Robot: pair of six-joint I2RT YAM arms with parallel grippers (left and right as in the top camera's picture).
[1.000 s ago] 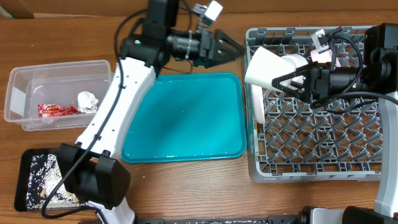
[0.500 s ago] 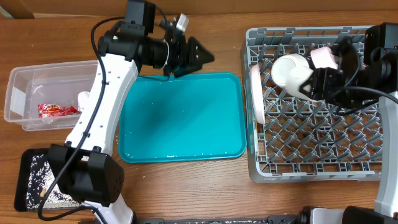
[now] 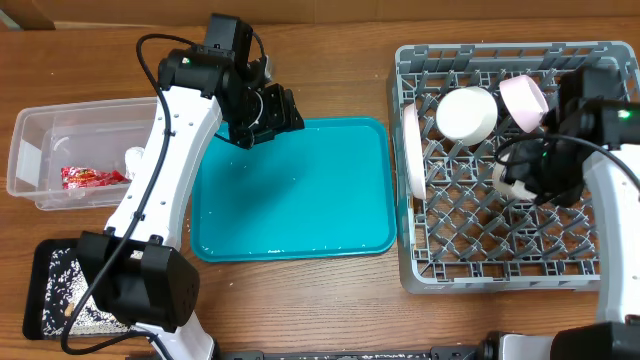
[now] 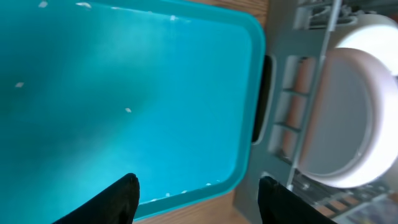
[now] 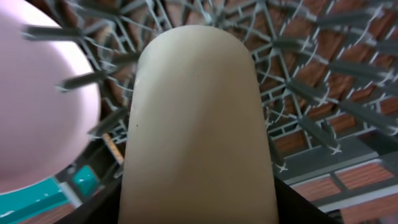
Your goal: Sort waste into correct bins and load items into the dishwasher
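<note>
Gripping a smooth cream cup (image 5: 196, 124), the right tool (image 3: 522, 180) is hanging low over the middle of the grey dish rack (image 3: 500, 270), which is sitting along the bench's (image 3: 330, 310) right edge. In the right wrist view the cup is filling the middle of the frame. It is plain, matte and round-ended, and the tool's dark fingers (image 5: 102, 205) are pressing in on both its sides. The view is too close to show whether it is touching the rack's tines. A pink bowl (image 3: 525, 97) and a white bowl (image 3: 468, 113) are leaning in the rack's far rows, and a white plate (image 3: 410, 150) is standing on edge along its left wall.

The left tool (image 4: 199, 199) is hovering above the far left corner of the teal tray (image 3: 300, 200) at the bench's middle. Its fingers are spreading wide and holding nothing. By the left edge, a clear bin (image 3: 30, 150) is holding a red wrapper (image 3: 90, 177).
</note>
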